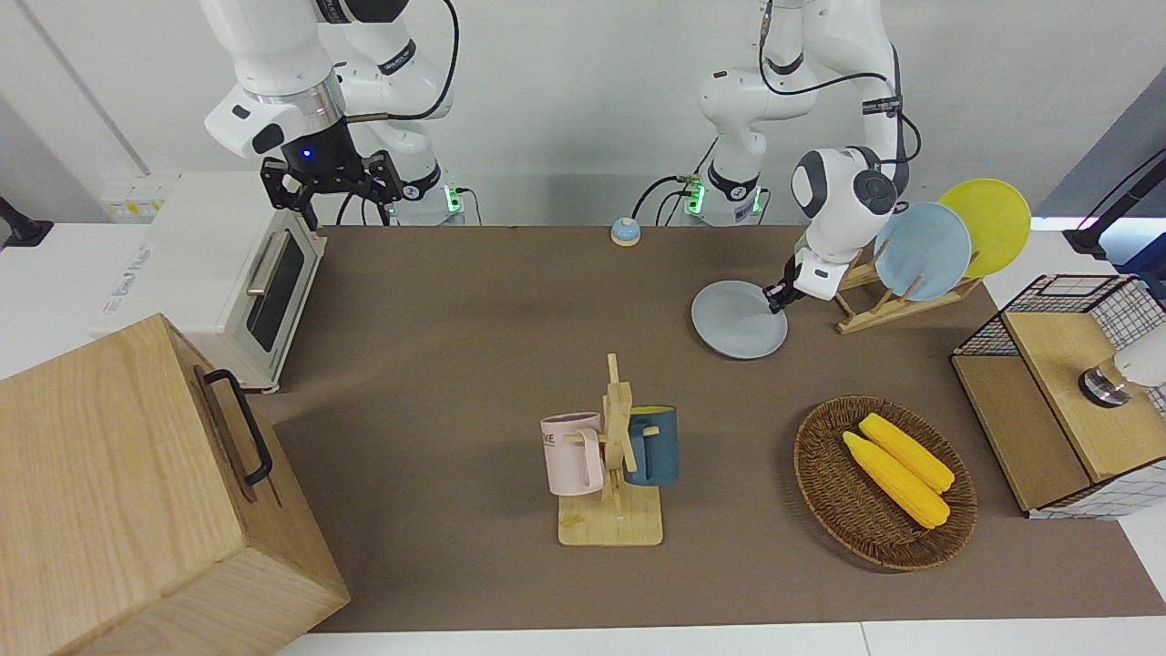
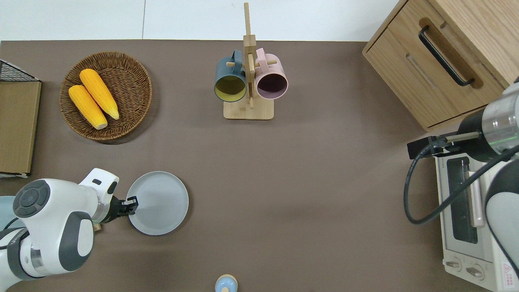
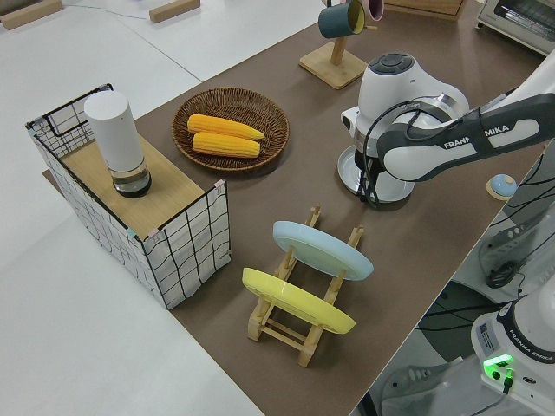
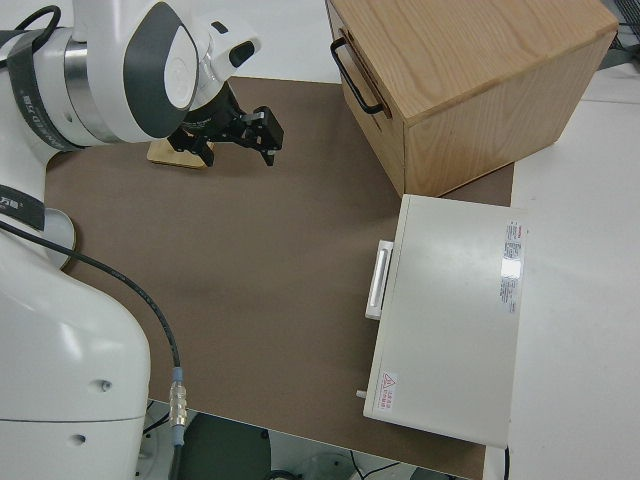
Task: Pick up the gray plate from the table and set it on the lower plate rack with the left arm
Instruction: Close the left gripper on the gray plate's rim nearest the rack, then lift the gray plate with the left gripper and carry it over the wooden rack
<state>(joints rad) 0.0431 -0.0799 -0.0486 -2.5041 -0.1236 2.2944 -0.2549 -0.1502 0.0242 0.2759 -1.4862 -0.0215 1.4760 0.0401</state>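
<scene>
The gray plate lies flat on the brown table, beside the lower plate rack on the side toward the right arm's end. It also shows in the overhead view and the left side view. My left gripper reaches low from the rack's side and is shut on the plate's rim. The rack holds a light blue plate and a yellow plate on edge. My right gripper is open and parked.
A wicker basket with two corn cobs lies farther from the robots than the plate. A wooden mug stand with two mugs is mid-table. A wire crate, a toaster oven, a wooden cabinet and a small bell stand around.
</scene>
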